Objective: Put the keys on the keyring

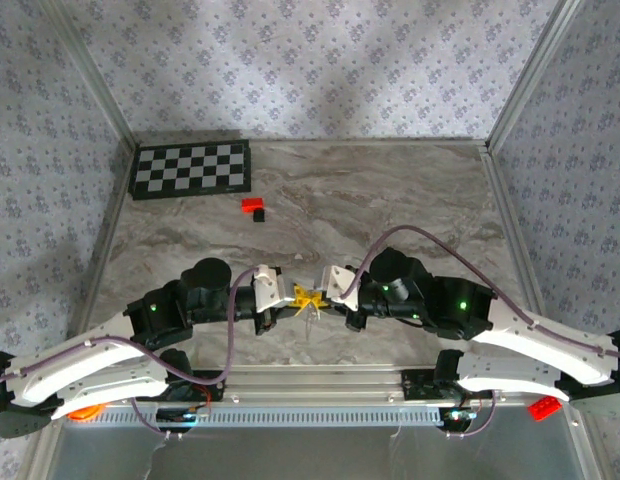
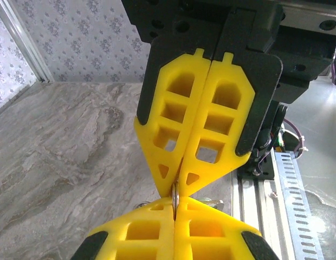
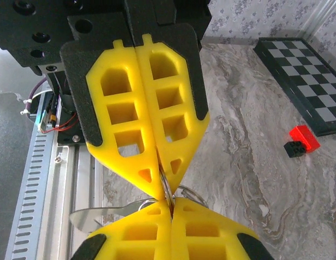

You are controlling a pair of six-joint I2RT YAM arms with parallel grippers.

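Near edge first: left gripper [image 1: 295, 297] and right gripper [image 1: 325, 296] meet tip to tip, each with its jaws pressed together. The keyring [image 2: 175, 195] stands edge-on in the seam between them; we cannot tell whose grip holds it. The right wrist view adds the key [image 3: 100, 215], lying flat, long axis toward the rail [image 3: 43, 179], just beside the right tips. Beyond sits a red-and-black block [image 1: 254, 207].

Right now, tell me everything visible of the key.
The key is a small flat piece of shiny pale silvery metal with a rounded outer end. It sticks out sideways, roughly level, from where the shut tips of the right gripper and left gripper meet, beside the thin wire keyring. Its inner end is hidden.
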